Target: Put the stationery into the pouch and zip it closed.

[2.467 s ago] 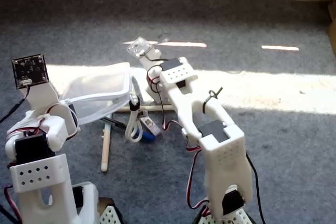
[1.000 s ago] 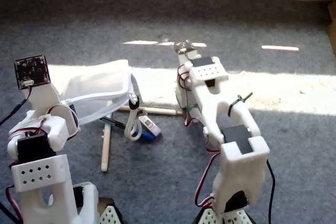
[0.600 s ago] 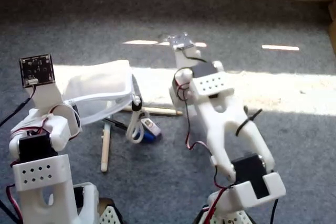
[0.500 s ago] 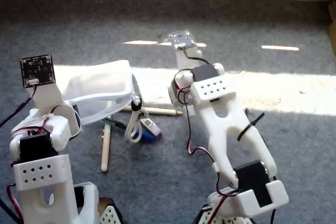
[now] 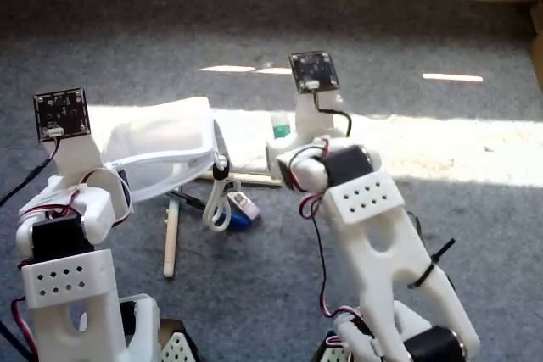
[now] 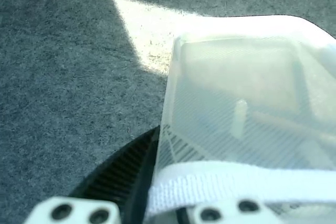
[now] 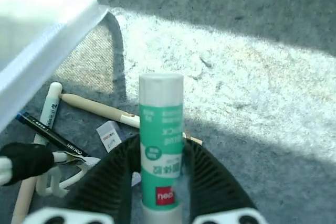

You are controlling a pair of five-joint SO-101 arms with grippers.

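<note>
While the right tool (image 7: 160,149) clasps the green glue stick (image 7: 160,108), the left tool (image 6: 156,179) seemingly pinches the edge of the pouch (image 6: 247,93).

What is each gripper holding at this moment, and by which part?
The right gripper clamps the glue stick around its body near the base; the left gripper pinches the mesh pouch at its white-banded edge.

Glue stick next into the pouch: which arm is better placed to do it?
Right. The right gripper is shut on the glue stick, holding it above the carpet near the pouch. The left gripper is clamped on the pouch's edge, holding it up.
</note>
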